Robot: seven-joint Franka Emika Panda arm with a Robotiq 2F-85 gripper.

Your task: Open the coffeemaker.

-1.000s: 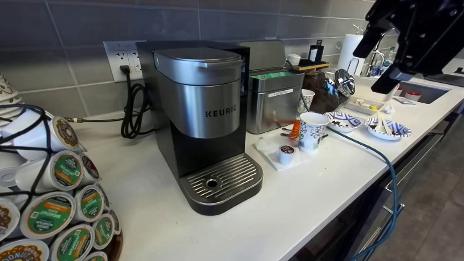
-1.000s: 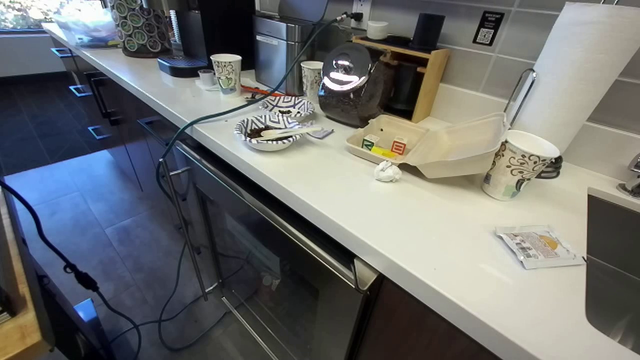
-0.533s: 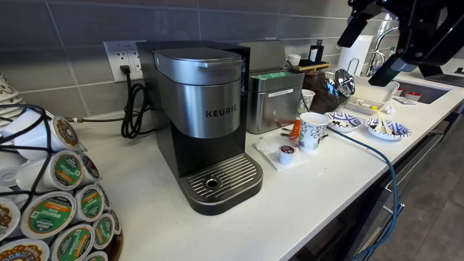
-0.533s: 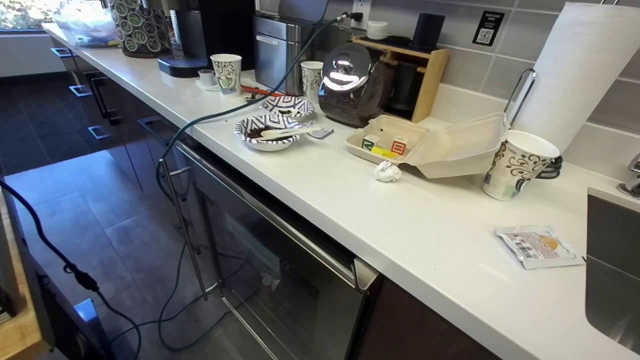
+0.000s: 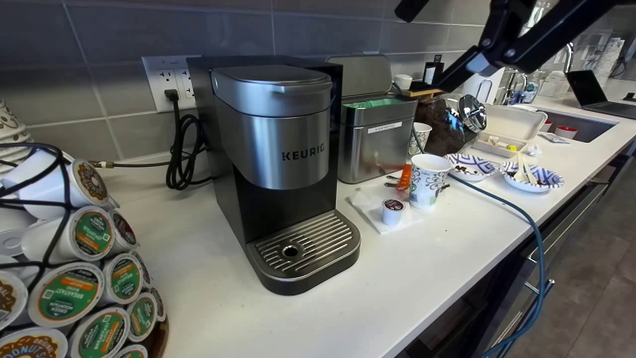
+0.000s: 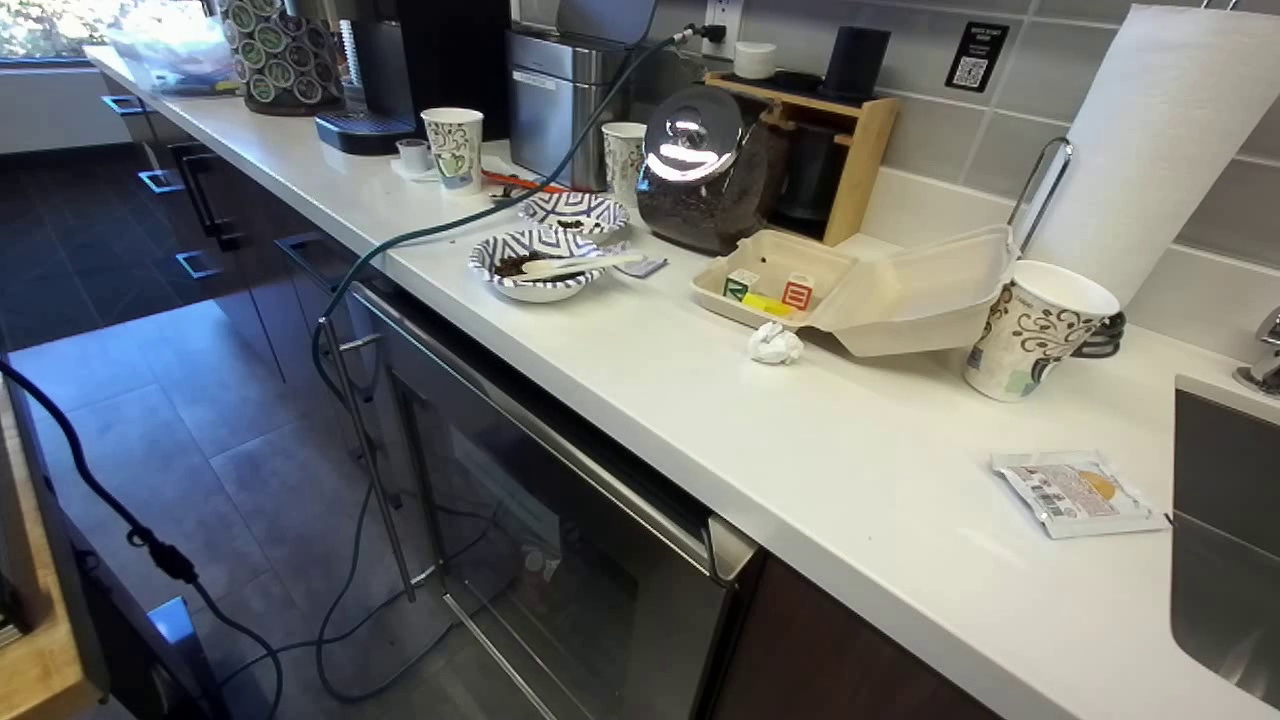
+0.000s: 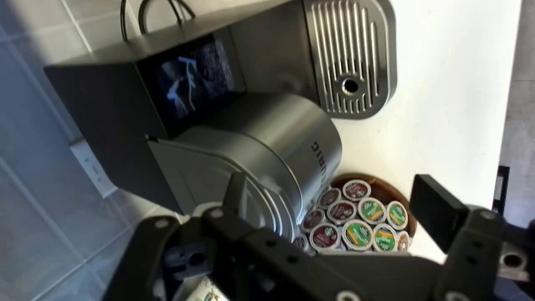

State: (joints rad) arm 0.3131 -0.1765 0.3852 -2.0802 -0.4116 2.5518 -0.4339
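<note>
Spread wide with nothing in its grip, the claw (image 7: 335, 196) hangs over the counter (image 5: 412, 268), presumably leaving room to fit under an edge. Ahead of it and lower, not touching it, stands the Keurig coffeemaker (image 5: 285, 149), its hinged lid (image 5: 273, 75) down, so opening seems not begun. A front lip (image 5: 298, 88) juts from that lid, likely the place meant for lifting. Farther below the claw, the drip tray (image 5: 318, 243) faces outward, presumably for easy reach. Also well below, a coffee pod (image 5: 392, 214) sits on a napkin (image 5: 365, 204) beside the coffeemaker, perhaps waiting to be loaded. Past the claw in the wrist view, the pod rack (image 7: 388, 190) is probably kept close for refills.
</note>
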